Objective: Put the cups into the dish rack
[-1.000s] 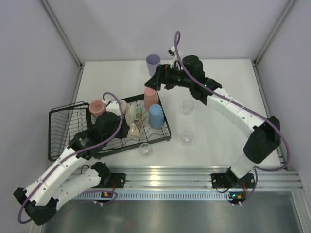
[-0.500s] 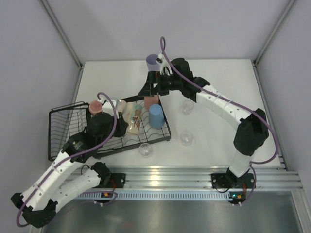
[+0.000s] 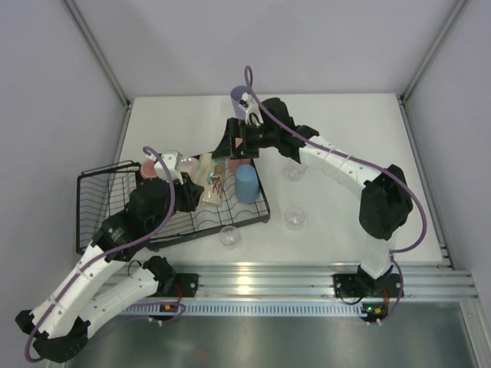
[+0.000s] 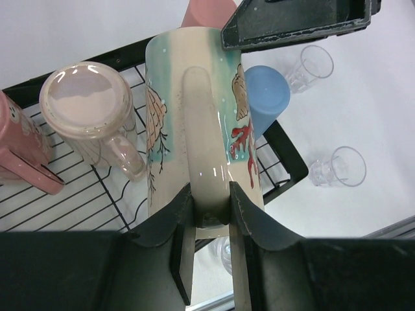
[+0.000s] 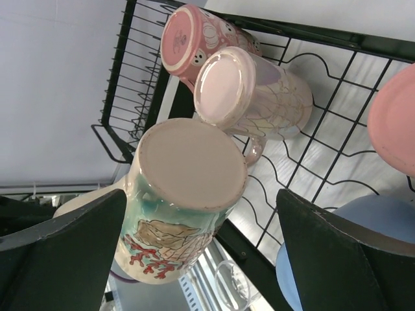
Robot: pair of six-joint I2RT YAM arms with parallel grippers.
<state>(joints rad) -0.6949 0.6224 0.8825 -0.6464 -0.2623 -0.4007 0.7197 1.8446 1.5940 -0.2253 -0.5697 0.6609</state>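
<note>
My left gripper (image 4: 211, 202) is shut on the handle of a cream mug (image 4: 194, 129) with coral and shell drawings, held tilted over the black wire dish rack (image 3: 98, 218). In the rack stand an upturned pale pink mug (image 4: 87, 103), a pink mug (image 4: 19, 155), a blue tumbler (image 3: 247, 184) and a salmon cup (image 5: 397, 126). My right gripper (image 3: 238, 144) hangs open and empty over the rack's far end, above the salmon cup. The lavender cup (image 3: 238, 95) stands behind it on the table, partly hidden.
Three clear glasses stand on the white table: one right of the rack (image 3: 294, 170), one nearer (image 3: 294, 218), one at the rack's front edge (image 3: 229, 236). The rack's taller basket end is at the left. Enclosure walls ring the table.
My right arm has swung left from beside the lavender cup to over the rack's far end. My left gripper has lifted the cream mug a little higher.
</note>
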